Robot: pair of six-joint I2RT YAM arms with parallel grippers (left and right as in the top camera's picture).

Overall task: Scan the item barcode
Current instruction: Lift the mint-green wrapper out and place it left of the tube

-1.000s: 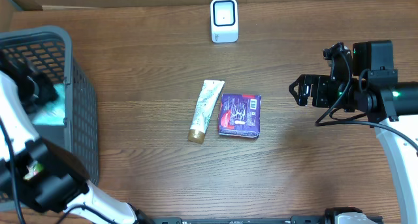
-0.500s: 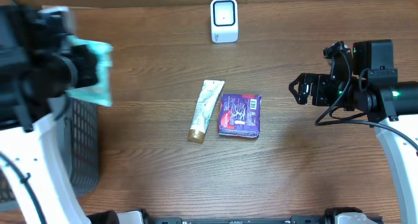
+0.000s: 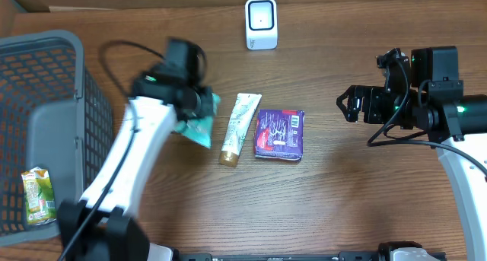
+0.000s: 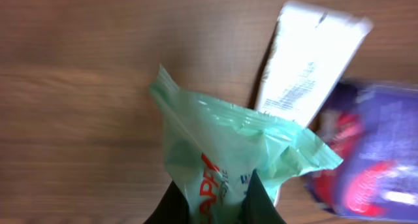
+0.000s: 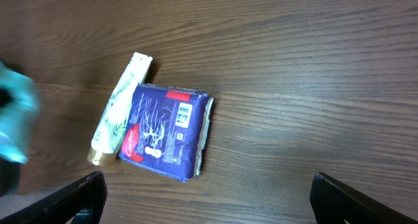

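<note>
From overhead, the left gripper (image 3: 196,105) is clamped on a pale green packet (image 3: 199,125) left of centre, the packet hanging from its jaws toward the lower right, just beside a cream tube (image 3: 239,128) with a gold cap. A purple packet (image 3: 279,133) with a small white barcode label lies against the tube's right side. The white scanner (image 3: 261,23) stands at the top centre, well apart from the held packet and up to its right. A grey basket (image 3: 46,48) fills the left edge with a yellow-green pouch (image 3: 38,196) in it; its print is too small to read. The right gripper (image 3: 348,105) hangs at the right with its jaws spread and nothing between them. In the left wrist view, the left gripper (image 4: 215,192) pinches the green packet (image 4: 228,145) at the bottom centre; red capitals on it look like "APP", the rest creased away, with a blue mark beside them. The tube (image 4: 313,61) sits at the upper right with fine dark print too blurred to read, and the purple packet (image 4: 372,152) is a blur at the right edge. In the right wrist view, the right gripper (image 5: 209,185) frames the bare wooden table (image 5: 294,67), jaws wide; the purple packet (image 5: 166,131) shows white line art, a red band and a barcode, wording illegible, with the tube (image 5: 121,116) touching its left side and the green packet (image 5: 13,119) smeared at the left edge.
</note>
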